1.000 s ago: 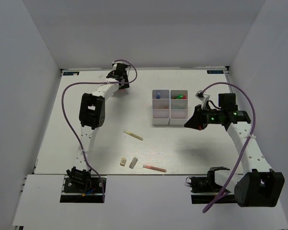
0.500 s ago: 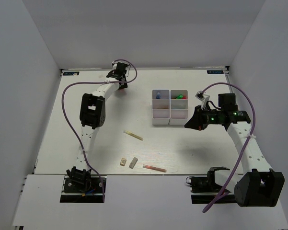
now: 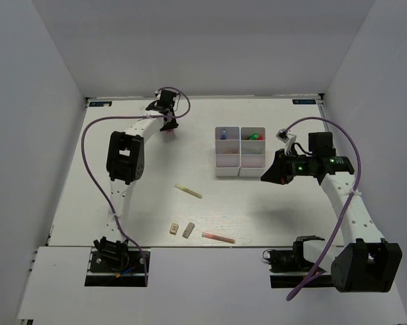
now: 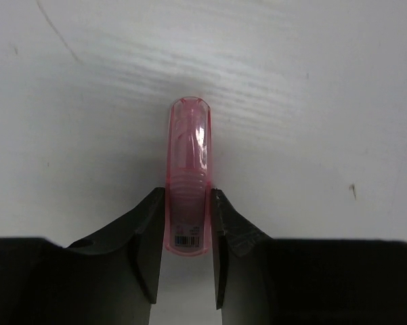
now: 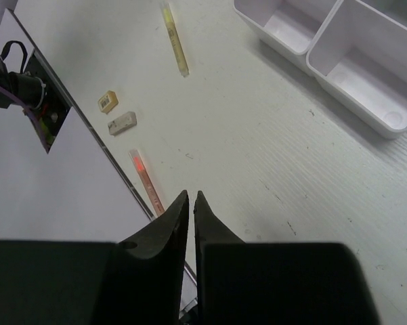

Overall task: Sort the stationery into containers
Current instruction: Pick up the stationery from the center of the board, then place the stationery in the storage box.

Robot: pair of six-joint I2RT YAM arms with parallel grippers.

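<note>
Left pincer (image 4: 187,206) clamping pink marker (image 4: 188,145), seen clearly only from wrist, right pincer (image 5: 191,198) closed.

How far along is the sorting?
Done: a few capped items sit in the far compartments of the white box. In hand: the left gripper is shut on a pink marker. Remaining: yellow pen, two erasers and pink pen lie on the table; the right gripper is shut, empty.
</note>
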